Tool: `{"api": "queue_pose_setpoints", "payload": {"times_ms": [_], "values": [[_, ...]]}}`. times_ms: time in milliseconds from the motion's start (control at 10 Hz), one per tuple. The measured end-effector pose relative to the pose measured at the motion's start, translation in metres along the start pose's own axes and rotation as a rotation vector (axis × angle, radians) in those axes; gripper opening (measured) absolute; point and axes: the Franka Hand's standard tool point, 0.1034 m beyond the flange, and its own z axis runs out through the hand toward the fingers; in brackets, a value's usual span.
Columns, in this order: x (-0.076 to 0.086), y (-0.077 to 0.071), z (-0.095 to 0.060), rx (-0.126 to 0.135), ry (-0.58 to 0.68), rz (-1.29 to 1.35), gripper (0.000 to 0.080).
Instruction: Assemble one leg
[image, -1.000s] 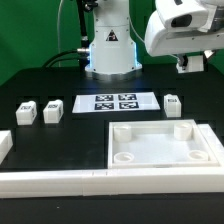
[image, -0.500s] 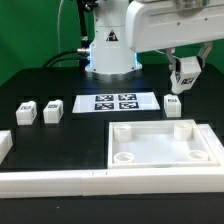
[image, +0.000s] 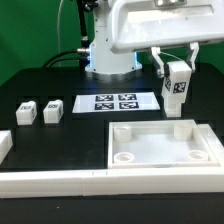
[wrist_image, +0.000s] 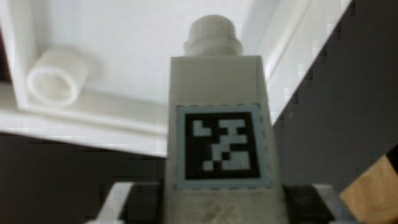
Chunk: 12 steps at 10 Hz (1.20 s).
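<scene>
Since a second ago the gripper (image: 176, 72) has carried the leg it already held leftward in the exterior view, in front of the leg that stands alone on the table just right of the marker board (image: 118, 102). That leg is now partly hidden behind the raised leg.

In the exterior view the leg hangs from the gripper, slightly tilted, with its tag turned toward the camera. It sits on the exterior view's right, just beyond the far right corner of the large white panel (image: 165, 130). The jaws are clenched on the leg's upper part, one finger on each side. The leg's lower end is clear of the table. Two more legs (image: 25, 112) (image: 51, 110) stand side by side on the exterior view's left, well apart from the held one. The marker board lies flat between them and the gripper. A long white bar (image: 50, 180) runs along the near edge, and the robot base (image: 110, 50) stands at the far side.

In the wrist view the leg fills the middle, gripped between the two fingers (wrist_image: 134, 200). Its black-and-white tag (wrist_image: 221, 145) faces the camera and its round peg (wrist_image: 212, 35) points away from the gripper (wrist_image: 217, 205). Beyond the peg lies the white panel (wrist_image: 125, 30), with one of its round sockets (wrist_image: 57, 78) off to one side of the leg.
</scene>
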Motion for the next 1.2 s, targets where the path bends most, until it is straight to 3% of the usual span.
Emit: {"api": "queue_pose_setpoints", "payload": {"times_ms": [300, 500, 1000, 1200], "values": [[0.003, 0.000, 0.001, 0.002, -0.002, 0.000, 0.0294], [0.027, -0.009, 0.010, 0.023, -0.020, -0.008, 0.0294], [0.062, -0.010, 0.032, 0.037, 0.013, -0.005, 0.0294], [0.062, -0.008, 0.032, 0.027, 0.056, -0.006, 0.0294]]}}
